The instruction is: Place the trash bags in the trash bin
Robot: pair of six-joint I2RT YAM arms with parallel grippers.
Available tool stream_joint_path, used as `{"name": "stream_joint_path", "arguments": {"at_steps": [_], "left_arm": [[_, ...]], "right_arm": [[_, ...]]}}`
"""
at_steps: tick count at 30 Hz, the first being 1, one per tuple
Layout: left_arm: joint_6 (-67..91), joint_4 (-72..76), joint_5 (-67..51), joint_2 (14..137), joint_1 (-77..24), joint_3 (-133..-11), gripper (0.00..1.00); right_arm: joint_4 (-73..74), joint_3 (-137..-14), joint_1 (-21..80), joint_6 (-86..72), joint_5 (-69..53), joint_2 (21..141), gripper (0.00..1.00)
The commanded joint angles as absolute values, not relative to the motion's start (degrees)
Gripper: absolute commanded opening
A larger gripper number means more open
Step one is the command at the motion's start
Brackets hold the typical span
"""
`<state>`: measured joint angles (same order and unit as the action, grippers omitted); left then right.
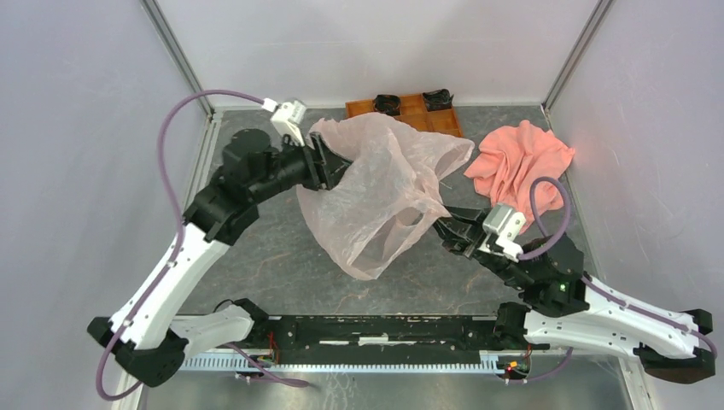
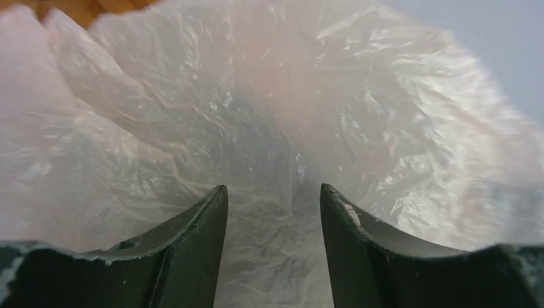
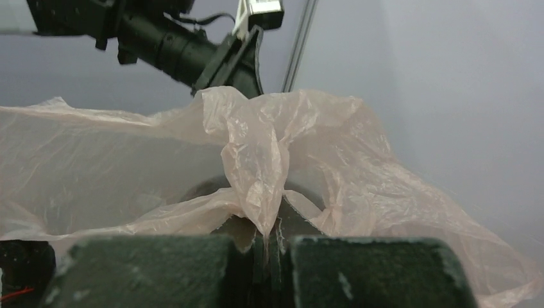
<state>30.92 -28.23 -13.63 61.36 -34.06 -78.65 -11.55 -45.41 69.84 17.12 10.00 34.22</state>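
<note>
Grey table [image 1: 256, 256], and the pale pink trash bag [image 1: 384, 188] billows mid-table, stretched between both arms. A salmon cloth [image 1: 521, 158] lies just to its right, and the bag partly covers the orange tray [image 1: 414, 109] behind it. The right gripper [image 3: 264, 247] pinches a bag fold tight. The left gripper [image 2: 274, 199] has its jaws part-open, with film at the tips. I can't make out the trash bin under the plastic.

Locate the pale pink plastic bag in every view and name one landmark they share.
Top external: pink plastic bag mid-frame, between both grippers.
Left wrist: bag fills the picture beyond the left gripper.
Right wrist: bag spans the frame, fold pinched in the shut right gripper.
Shared landmark: the left gripper, seen in all three.
</note>
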Motion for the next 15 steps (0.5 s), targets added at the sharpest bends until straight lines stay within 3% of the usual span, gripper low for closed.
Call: {"name": "stream_joint_path", "arguments": {"at_steps": [1, 9, 15], "left_arm": [[33.2, -25.6, -12.7, 65.9, -36.2, -72.7, 0.61], [32.4, -25.8, -8.6, 72.4, -37.9, -70.9, 0.62], [32.8, -23.8, -9.1, 73.2, -38.3, -68.7, 0.66]], "right_arm": [[-19.8, -48.8, 69.9, 13.6, 15.4, 38.6, 0.0], [-18.4, -60.0, 69.9, 10.0, 24.0, 48.8, 0.0], [-19.1, -57.9, 69.8, 9.3, 25.8, 49.8, 0.0]]}}
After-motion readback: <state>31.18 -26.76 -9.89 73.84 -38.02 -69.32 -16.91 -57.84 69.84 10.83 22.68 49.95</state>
